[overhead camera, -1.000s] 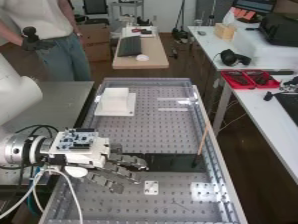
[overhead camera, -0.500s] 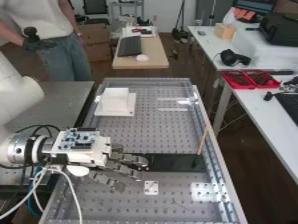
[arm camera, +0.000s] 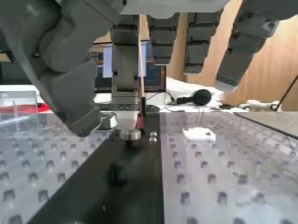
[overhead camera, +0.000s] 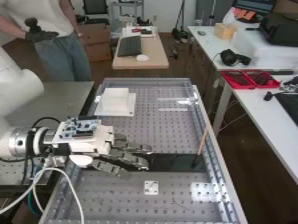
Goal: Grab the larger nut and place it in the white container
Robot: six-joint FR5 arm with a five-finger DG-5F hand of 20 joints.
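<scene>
As I set my high view against the one from a moment ago, the robot hand (overhead camera: 93, 144) has travelled toward the far end of the perforated counter (overhead camera: 113, 202). I have it at the left end of the dark strip (overhead camera: 174, 162), fingers reaching out over it, loosely spread and mostly straight, the thumb apart from them. I can't make out any firm grip. Beyond the strip, my white container (overhead camera: 114, 100) sits where it was. On the strip, my wrist view gives me a round metal nut (arm camera: 130, 134) just under one fingertip, probably the larger one, with a small shiny piece (arm camera: 153, 135) beside it. Another silvery piece (arm camera: 107, 120) shows near the thumb tip; whether the two touch, I can't tell. On the strip's near side lies a small white plate (overhead camera: 151, 188), unmoved. A thin stick (overhead camera: 202, 140) slants up from the strip's right end, also unchanged.
</scene>
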